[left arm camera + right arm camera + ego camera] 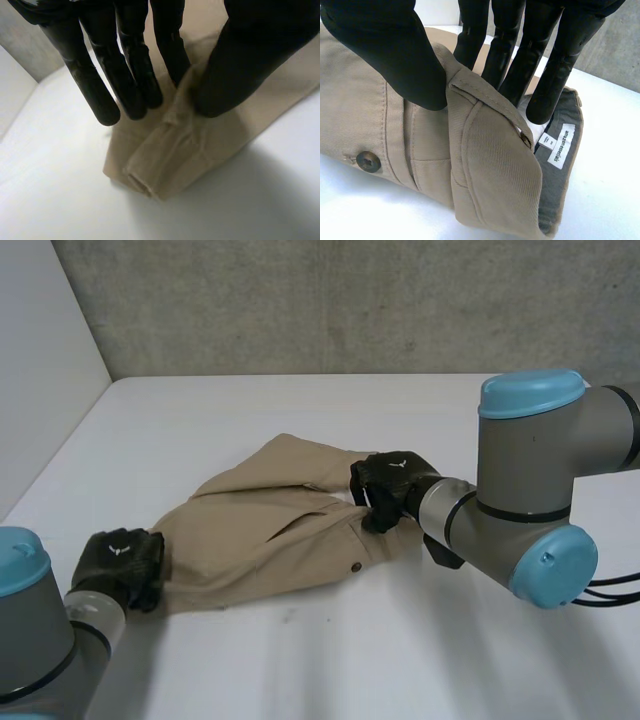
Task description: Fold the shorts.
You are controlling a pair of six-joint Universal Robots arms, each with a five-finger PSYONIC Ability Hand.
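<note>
Our left hand [120, 560] pinches the leg hem [150, 175] of the tan cotton shorts [270, 530] in the middle of the white bench [400, 650]; our right hand [392, 485] pinches the waistband [485, 102]. We should lift both evenly, cloth taut.

White table [300, 670]: smooth, matte top. A grey concrete wall [350, 300] rises along its far edge; a plain white panel [40, 370] adjoins the wall at one side.

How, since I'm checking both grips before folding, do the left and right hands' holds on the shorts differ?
The right hand grips the shorts at the waistband, the left hand at the opposite end. The right hand's cloth turns over, showing grey lining; the left hand's is a bunched ridge. Both pinch between thumb and fingers.
</note>
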